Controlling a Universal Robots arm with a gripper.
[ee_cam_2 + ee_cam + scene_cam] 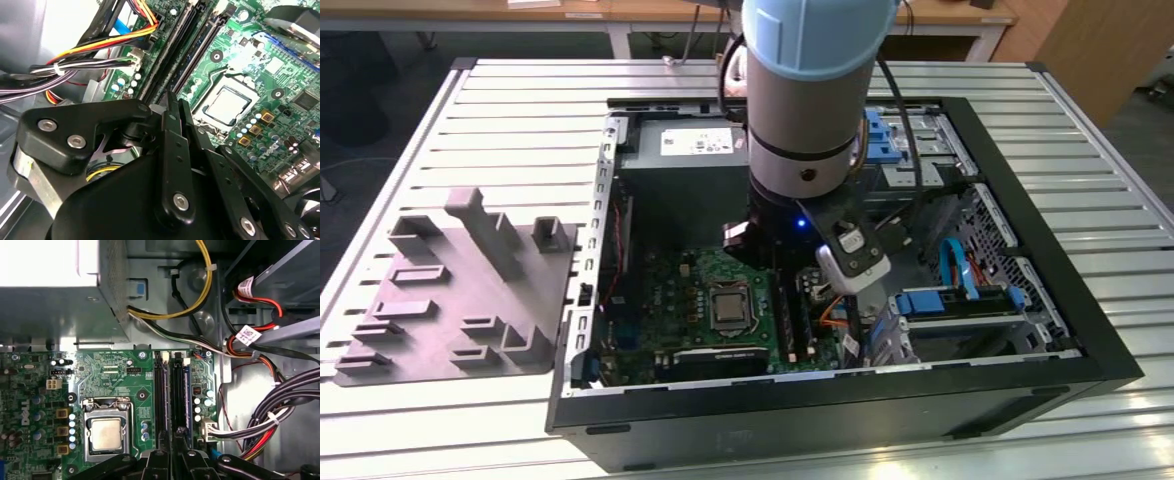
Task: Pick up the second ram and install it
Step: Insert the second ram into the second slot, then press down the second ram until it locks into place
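Gripper (172, 107) nearest lens, fingers clenched together over RAM slots (167, 390). Second ram (187, 395), blue edge, apparently standing in slot beside capacitors, though hard to confirm. Risk: uneven seating or sideways push straining motherboard (115, 370); cable bundle (265, 420) near.

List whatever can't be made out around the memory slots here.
1. In the first wrist view, the hand covers the near ends of the slots.
2. In the same view, a thin blue edge runs along the slots. It is too narrow to tell whether it is the second ram, or whether it is seated.
3. In the exterior view, the arm blocks the slots' far end.
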